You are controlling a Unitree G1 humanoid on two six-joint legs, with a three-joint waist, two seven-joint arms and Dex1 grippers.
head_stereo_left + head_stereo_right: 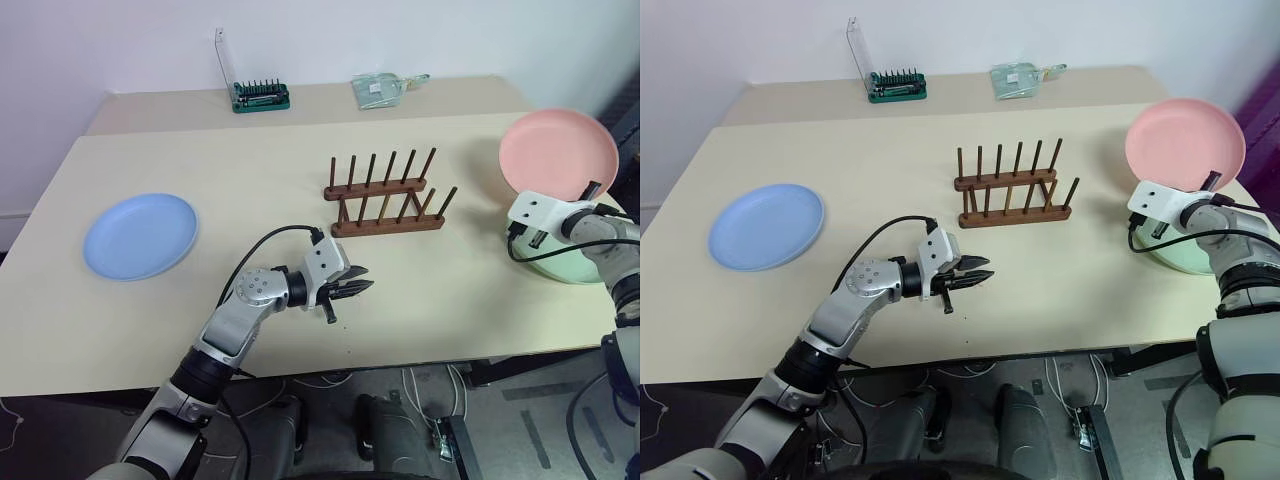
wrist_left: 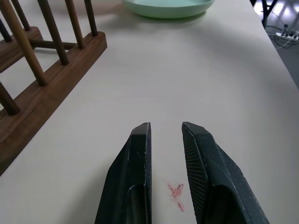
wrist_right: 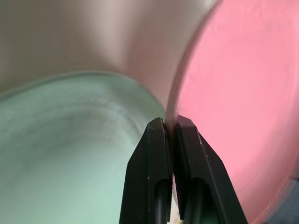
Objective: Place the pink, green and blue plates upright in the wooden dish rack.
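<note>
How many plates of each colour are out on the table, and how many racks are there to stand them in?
Salmon pink round plastic plate: 1
Pale mint green round plastic plate: 1
Light sky blue round plastic plate: 1
Dark brown wooden dish rack with upright pegs: 1
Total: 4

The beige table [image 1: 250,165] carries the blue plate [image 1: 140,236], wooden dish rack [image 1: 385,196], green plate [image 1: 560,268] and a green-based tool holder [image 1: 261,96].

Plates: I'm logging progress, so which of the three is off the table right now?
The pink plate: tilted up, its rim pinched in the right gripper. The green plate and blue plate lie flat.
</note>
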